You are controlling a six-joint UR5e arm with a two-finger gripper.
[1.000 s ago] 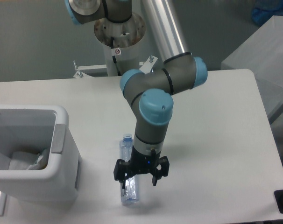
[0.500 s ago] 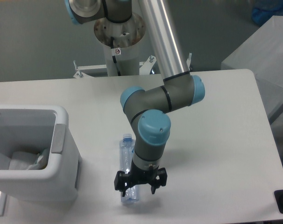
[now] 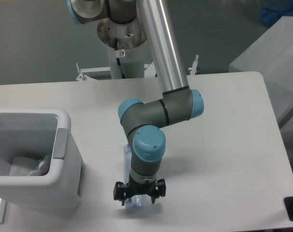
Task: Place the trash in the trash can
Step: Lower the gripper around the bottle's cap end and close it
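**Gripper low over the bottle, bin off to one side**

Far to the camera-left of the jaws stands the trash can [image 3: 30, 162], a white boxy bin with a thick rim and a grey panel on the side that faces the gripper. Inside it, low against the wall nearer the jaws, lies the crumpled wrapper [image 3: 29, 166], pale and only partly visible past the rim.

Between the bin and the jaws is a strip of bare white table [image 3: 224, 145].

The gripper [image 3: 139, 195] points straight down, close to the table's front edge. Its black fingers [image 3: 119, 193] are spread apart, one on either side of the bottle [image 3: 130, 180]. The bottle lies on its side on the table, running from just behind the jaws, where the wrist hides its cap end, to just in front of them, where its clear base pokes out below the fingertips. Whether the fingers touch the plastic cannot be told; from here the jaws look open around it, not pressed onto it.

Above the jaws rises the arm [image 3: 158, 111], grey links with blue joint caps, and a silver tube climbing to the base behind the table.
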